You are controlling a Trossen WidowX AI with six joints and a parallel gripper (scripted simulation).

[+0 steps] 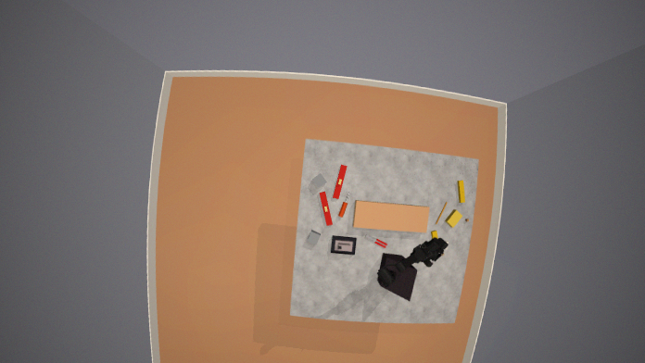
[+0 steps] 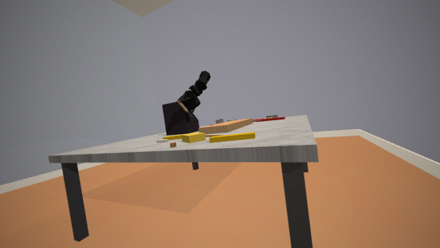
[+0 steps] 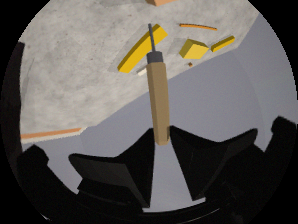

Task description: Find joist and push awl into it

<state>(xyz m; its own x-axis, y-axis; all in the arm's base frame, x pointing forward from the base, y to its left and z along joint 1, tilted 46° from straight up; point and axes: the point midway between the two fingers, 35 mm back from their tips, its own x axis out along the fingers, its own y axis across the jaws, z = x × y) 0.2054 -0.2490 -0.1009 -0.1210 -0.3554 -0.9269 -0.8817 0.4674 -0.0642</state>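
My gripper (image 3: 161, 131) is shut on the awl's wooden handle. The awl (image 2: 183, 107) (image 3: 158, 97) is held in the air above the table's right side, clear of the panel. In the exterior view it slants, its dark tip pointing down and to the right. The floor panel (image 1: 391, 212) (image 2: 231, 125) lies flat in the middle of the table; the joist is hidden, and any hole is too small to tell. The dark-rimmed tray (image 1: 344, 238) stands left of the arm's base. A pinkish-grey thing inside it looks like the stud finder (image 1: 345, 246).
A yellow bar (image 1: 434, 234) (image 3: 135, 55) lies below the arm. Right of the panel are an orange stick (image 1: 441, 213), a yellow block (image 1: 454, 218) and another yellow bar (image 1: 461, 191). Red-handled pliers (image 1: 373, 239) lie near the panel's front; two red levels (image 1: 340, 181) (image 1: 326, 208) lie left.
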